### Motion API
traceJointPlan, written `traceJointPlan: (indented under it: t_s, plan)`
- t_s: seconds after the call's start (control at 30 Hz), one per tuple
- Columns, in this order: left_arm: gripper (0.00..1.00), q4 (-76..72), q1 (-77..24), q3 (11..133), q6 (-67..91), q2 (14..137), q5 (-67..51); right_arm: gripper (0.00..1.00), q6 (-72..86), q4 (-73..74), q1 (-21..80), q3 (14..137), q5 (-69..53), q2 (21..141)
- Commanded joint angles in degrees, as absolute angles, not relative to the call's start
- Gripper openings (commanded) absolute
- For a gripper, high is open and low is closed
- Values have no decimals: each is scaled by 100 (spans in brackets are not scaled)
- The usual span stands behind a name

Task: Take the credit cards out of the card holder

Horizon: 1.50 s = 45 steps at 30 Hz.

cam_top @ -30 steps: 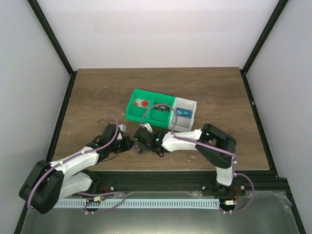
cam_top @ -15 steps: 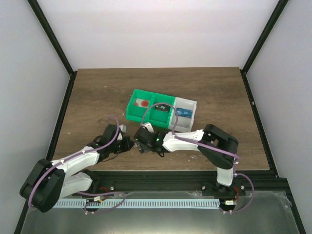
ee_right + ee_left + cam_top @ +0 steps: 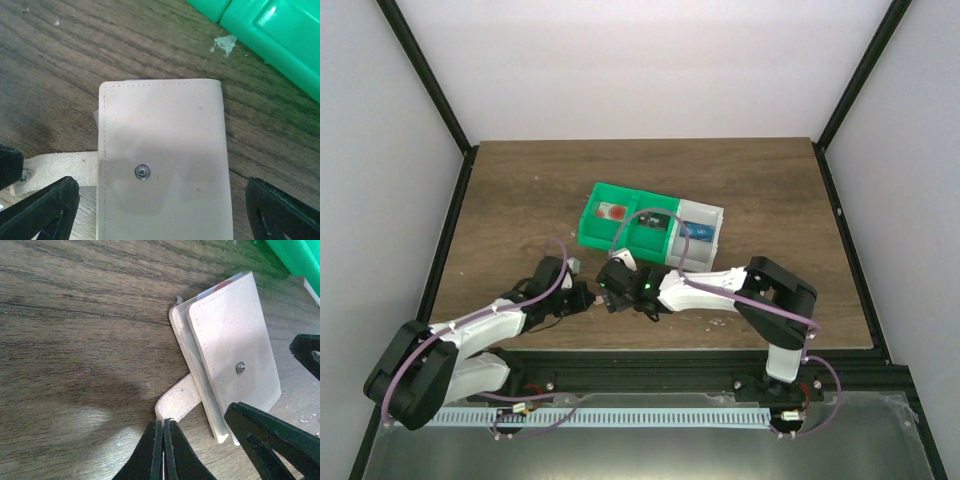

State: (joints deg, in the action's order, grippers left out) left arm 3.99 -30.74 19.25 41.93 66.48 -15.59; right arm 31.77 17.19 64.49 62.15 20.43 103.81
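The left tool (image 3: 162, 432) has its fingers pressed together, and as far as its wrist view shows, they pinch the rounded tip of the strap (image 3: 176, 396). From that tip the strap curves up and right to the card holder (image 3: 232, 335).

The card holder lies closed and flat on the tabletop (image 3: 75, 315), tan outside up. Its snap stud (image 3: 142, 171) is bare, so the strap is already unfastened.

The right tool (image 3: 162, 185) has its fingers wide apart and holds nothing. One finger is on each long side of the card holder, and neither touches it. The body lies directly between and ahead of them. In the right wrist view the holder's long axis runs straight away from the tool, so the jaws face its short width. The strap leaves its left edge toward the left tool.

From above, the two tools meet near the front middle of the tabletop, just in front of the green bin (image 3: 625, 222). The holder is largely hidden beneath them.

Both arms are at the holder, but the right one is the one lined up with its body. The next move probably depends on that. The right tool would close across the width to pin the body while the left pulls the strap sideways, away from the right tool, to swing the cover open. Three credit cards are already out, in the bin's compartments.
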Motion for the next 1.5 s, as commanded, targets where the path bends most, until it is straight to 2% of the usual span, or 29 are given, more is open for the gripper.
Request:
traceJointPlan:
  t_s: [0.0,0.17,0.23,0.3,0.43,0.7,0.97,1.47]
  plan:
    - [0,439,-3050,1898,4135,6627,-1627,92,3044,1633,6493,6240,2021,10558]
    - [0,437,-3054,1897,4114,6640,-1628,80,2925,1638,6497,6277,2182,10570]
    - [0,433,-3051,1898,4117,6644,-1637,78,2910,1699,6494,6299,2331,10556]
    - [0,432,-3054,1897,4129,6640,-1643,78,2897,1754,6491,6311,2468,10579]
    - [0,417,-3051,1879,4148,6614,-1669,85,2886,1645,6491,6257,2261,10606]
    - [0,417,-3052,1827,4166,6555,-1679,88,2900,1623,6493,6272,2276,10759]
    - [0,413,-3053,1786,4150,6547,-1693,80,2935,1879,6500,6288,2829,10635]
    - [0,521,-3051,1823,4076,6682,-1702,79,2953,1984,6495,6165,3043,10159]
